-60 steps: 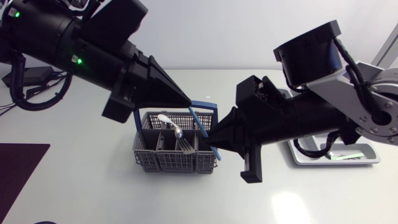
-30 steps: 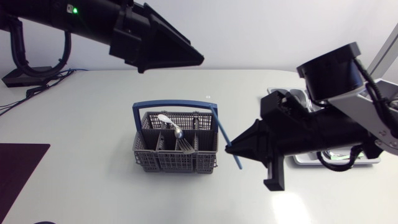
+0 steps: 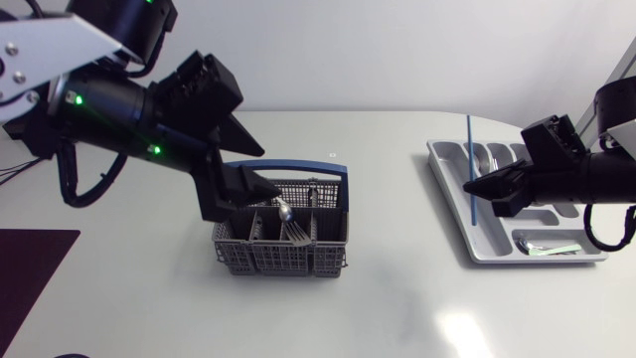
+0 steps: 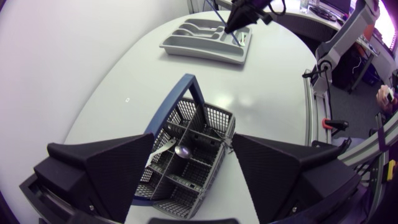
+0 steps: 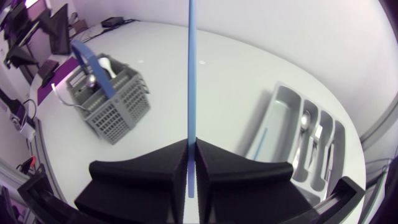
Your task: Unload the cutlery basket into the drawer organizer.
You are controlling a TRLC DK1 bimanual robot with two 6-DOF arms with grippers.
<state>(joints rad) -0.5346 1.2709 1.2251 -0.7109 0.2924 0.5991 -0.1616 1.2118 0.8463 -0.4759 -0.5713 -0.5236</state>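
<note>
The grey cutlery basket (image 3: 283, 249) with a blue handle (image 3: 328, 171) stands mid-table. It holds a metal spoon (image 3: 285, 211), a fork (image 3: 296, 231) and a white utensil (image 4: 163, 149). My left gripper (image 3: 273, 171) hangs open just above the basket's left side, and the basket (image 4: 186, 168) shows between its fingers. My right gripper (image 3: 475, 187) is shut on a long blue stick (image 3: 471, 149), held upright over the left compartment of the grey drawer organizer (image 3: 497, 249). In the right wrist view the stick (image 5: 191, 74) rises from the closed fingertips (image 5: 180, 155).
The organizer (image 5: 280, 102) holds a spoon (image 5: 305, 121), another blue stick (image 5: 262, 142) in its long slot and a utensil (image 3: 545, 247) in the front compartment. A dark mat (image 3: 30, 268) lies at the table's left edge. Bare table separates basket and organizer.
My right arm carried the blue stick from the basket rightwards to the organizer. My left gripper let go of the stick, rose, opened and came back down over the basket.
</note>
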